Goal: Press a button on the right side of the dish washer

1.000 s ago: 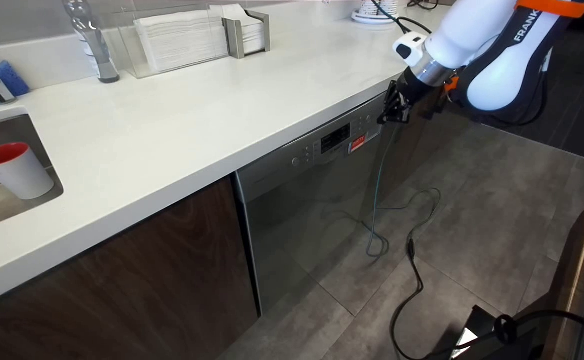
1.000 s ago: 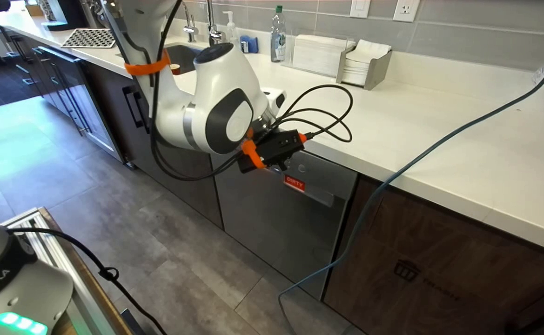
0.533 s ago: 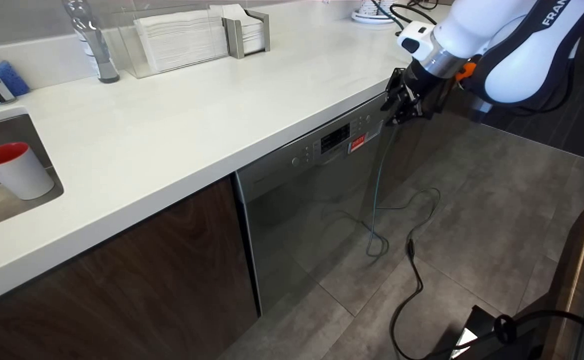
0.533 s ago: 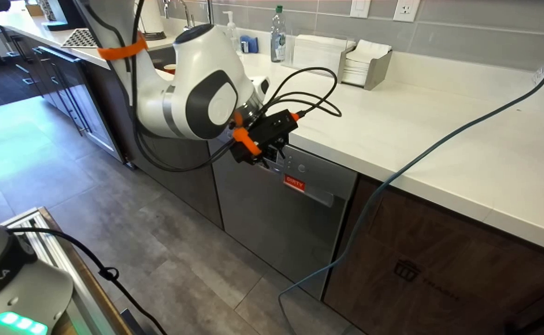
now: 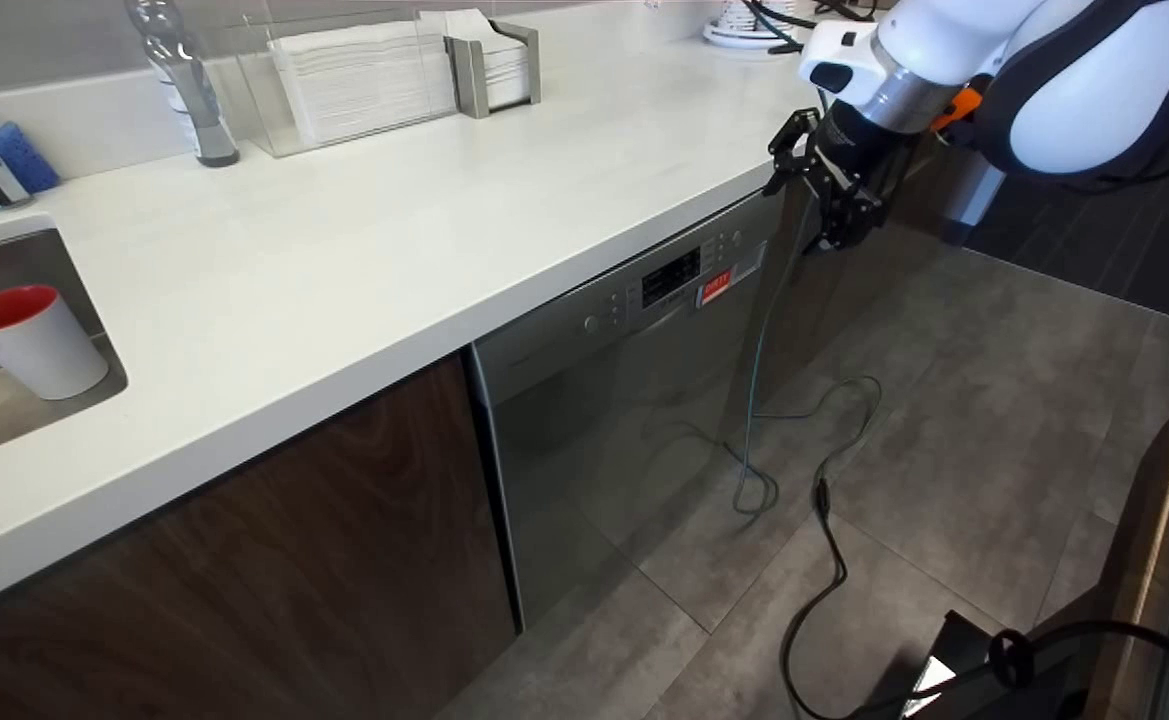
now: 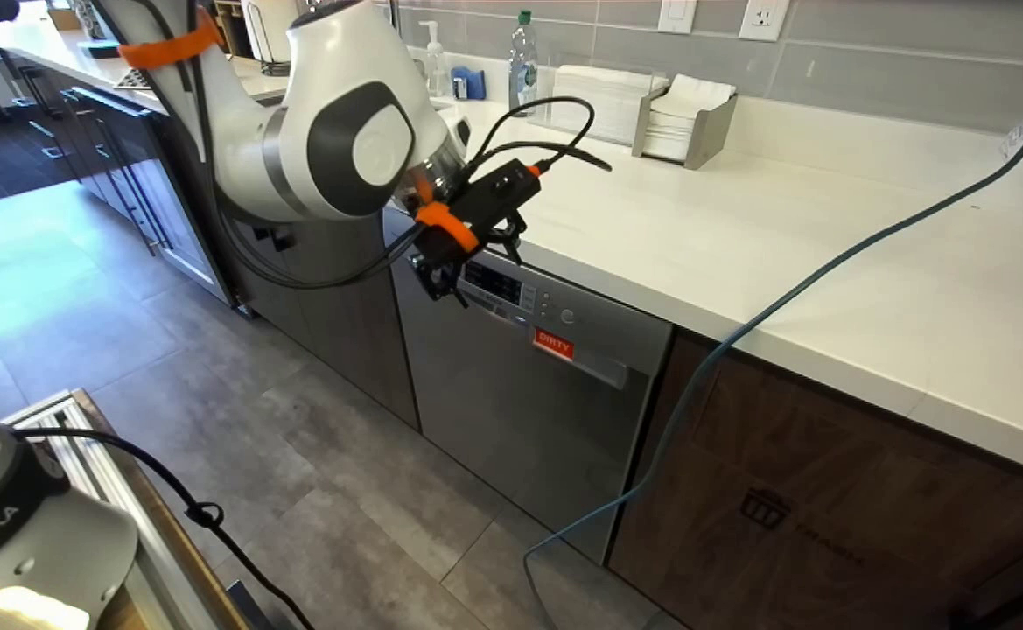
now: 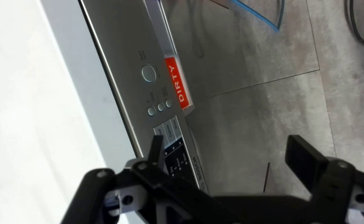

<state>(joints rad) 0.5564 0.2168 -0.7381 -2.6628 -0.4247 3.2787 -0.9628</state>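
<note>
White cup [image 5: 49, 350] in sink [image 5: 34, 258]; bottle [image 5: 189, 90] beside napkins [image 5: 369, 80]; blue sponge [image 5: 22, 146], apparently.

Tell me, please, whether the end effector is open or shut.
Open: in the wrist view, the end effector has its fingers standing wide apart with nothing gripped, and both exterior views show them spread.

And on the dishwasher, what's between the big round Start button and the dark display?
Going from the Start button to the display in the wrist view: three small round buttons, then a grey label panel.
</note>
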